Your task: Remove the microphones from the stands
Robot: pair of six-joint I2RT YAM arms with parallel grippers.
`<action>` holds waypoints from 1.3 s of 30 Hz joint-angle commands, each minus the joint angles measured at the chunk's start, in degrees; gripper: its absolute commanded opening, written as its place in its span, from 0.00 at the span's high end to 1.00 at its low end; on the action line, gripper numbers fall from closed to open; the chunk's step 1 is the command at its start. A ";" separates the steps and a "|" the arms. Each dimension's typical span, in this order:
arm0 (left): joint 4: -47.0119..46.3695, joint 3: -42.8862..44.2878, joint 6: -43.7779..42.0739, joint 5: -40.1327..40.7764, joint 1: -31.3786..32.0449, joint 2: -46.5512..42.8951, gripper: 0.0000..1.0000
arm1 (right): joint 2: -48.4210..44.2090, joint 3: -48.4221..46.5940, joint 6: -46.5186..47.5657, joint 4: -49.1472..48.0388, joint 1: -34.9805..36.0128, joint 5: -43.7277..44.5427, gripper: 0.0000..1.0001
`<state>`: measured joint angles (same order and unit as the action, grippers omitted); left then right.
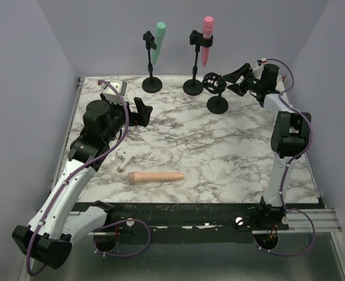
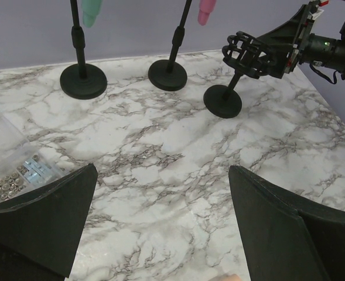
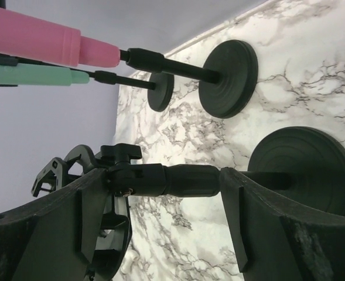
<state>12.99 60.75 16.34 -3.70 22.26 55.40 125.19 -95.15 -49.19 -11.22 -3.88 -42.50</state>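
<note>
A peach microphone lies flat on the marble table, near the front and free of any stand. At the back right stands a black stand with an empty round mount. My right gripper is at that mount. In the right wrist view its jaws stand open, and the stand's stem runs across the gap just beyond the fingertips. My left gripper hovers wide open over bare marble left of centre, holding nothing.
Two more stands stand along the back edge, one holding a green microphone and one a pink microphone. A clear box of small parts lies at the back left. A small white object lies near the left arm.
</note>
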 commanded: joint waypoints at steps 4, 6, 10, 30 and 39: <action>0.51 1.82 0.36 -1.31 0.33 -1.49 0.02 | -0.95 -6.26 3.24 9.06 -0.36 4.43 0.08; 0.37 1.83 0.36 -1.30 0.29 -1.59 0.02 | -1.88 -8.50 3.63 9.96 -0.37 5.62 0.00; 0.40 1.83 0.32 -1.41 0.36 -1.77 0.02 | -3.35 -12.98 5.24 10.27 -0.27 8.78 0.00; 0.49 1.83 -0.17 -0.68 0.33 -2.93 0.01 | -10.15 -12.88 38.64 -11.71 19.54 49.28 0.00; 0.46 1.65 -0.25 -0.25 0.33 -2.49 0.01 | 3.27 -31.68 41.39 -7.81 23.31 58.86 0.04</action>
<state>12.99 60.75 16.32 -3.70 22.26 53.04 122.80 -120.18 -11.60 -18.39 17.80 7.44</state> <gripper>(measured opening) 0.980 0.968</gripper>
